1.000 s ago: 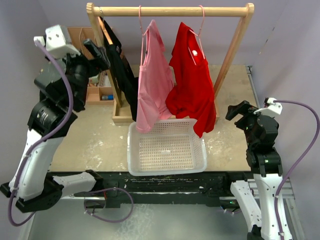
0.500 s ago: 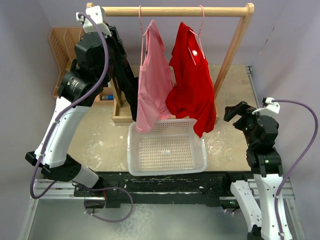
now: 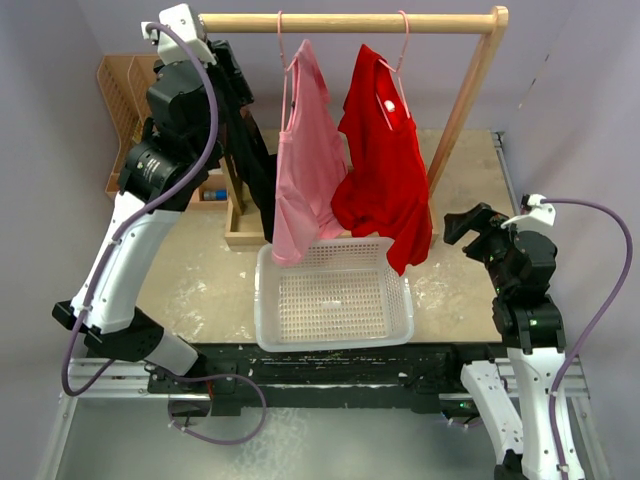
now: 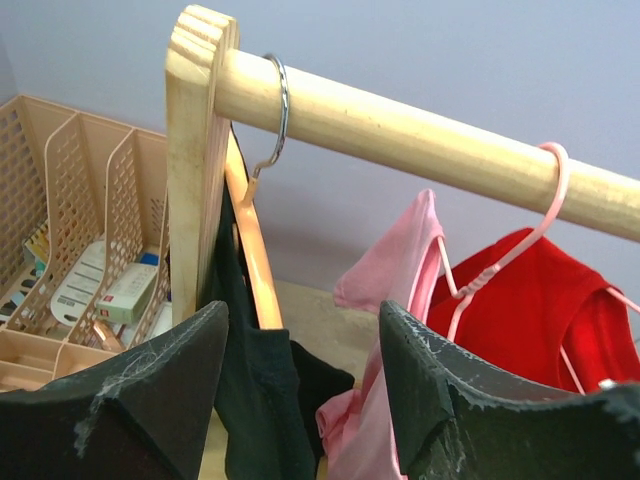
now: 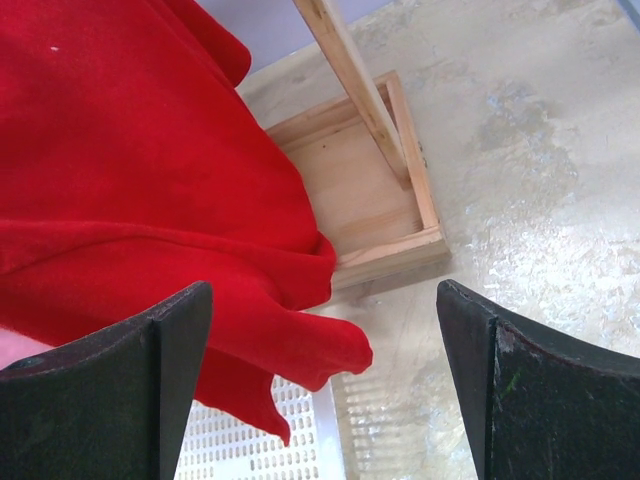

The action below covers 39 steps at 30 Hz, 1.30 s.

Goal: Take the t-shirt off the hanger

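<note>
1. Seemingly the garment in question is the black t-shirt [image 4: 255, 400], since it is the one the left arm [image 3: 150, 170] has reached up to. It hangs at the left end of the rail [image 3: 350, 20], tight against the rack's upright [image 4: 195, 180].
2. It sits on a wooden hanger [image 4: 255, 250] whose metal hook [image 4: 280, 110] loops over the rail. The cloth drops straight down, so its long axis is vertical, and the hanger's bar slopes down toward the wrist camera.
3. From the left wrist view, the shirt lies straight ahead of the jaws and slightly below them, in line with the gap. The jaws stand apart and grip nothing. Whether either one brushes the cloth I cannot tell.
4. To free the shirt, the jaws would probably need to drop onto the shoulder fabric and draw it off the hanger's end.
5. Further along the rail hang a pink shirt [image 3: 305, 170] and a red shirt [image 3: 385, 170], both on pink hangers.
6. Well away on the other side, the right arm [image 3: 520, 270] sits low near the red shirt's hem, its jaws spread wide and empty. The left arm is clearly the nearer one.
7. Below the shirts, a white basket [image 3: 265, 300] rests on the tabletop [image 3: 200, 280]. An organiser tray [image 4: 70, 250] stands behind the upright.
</note>
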### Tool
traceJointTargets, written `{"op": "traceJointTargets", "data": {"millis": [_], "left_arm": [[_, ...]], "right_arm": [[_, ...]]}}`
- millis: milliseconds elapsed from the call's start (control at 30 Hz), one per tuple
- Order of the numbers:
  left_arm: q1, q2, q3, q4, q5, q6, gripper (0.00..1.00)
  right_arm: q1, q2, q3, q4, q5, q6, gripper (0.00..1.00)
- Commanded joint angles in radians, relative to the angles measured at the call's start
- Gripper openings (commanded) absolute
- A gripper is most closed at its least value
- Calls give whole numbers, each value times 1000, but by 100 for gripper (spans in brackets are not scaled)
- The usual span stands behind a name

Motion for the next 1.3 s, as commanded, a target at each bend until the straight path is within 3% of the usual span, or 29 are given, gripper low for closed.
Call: {"op": "traceJointTargets", "data": {"millis": [0, 433, 1267], "left_arm": [[-2, 24, 9, 113, -58, 49, 66], [-1, 95, 44, 137, -101, 64, 66], [16, 71, -42, 221, -180, 83, 66]], "right_arm": [[2, 0, 5, 30, -33, 12, 95], [2, -11, -2, 16, -50, 13, 95], [2, 17, -24, 38, -82, 15, 95]]}}
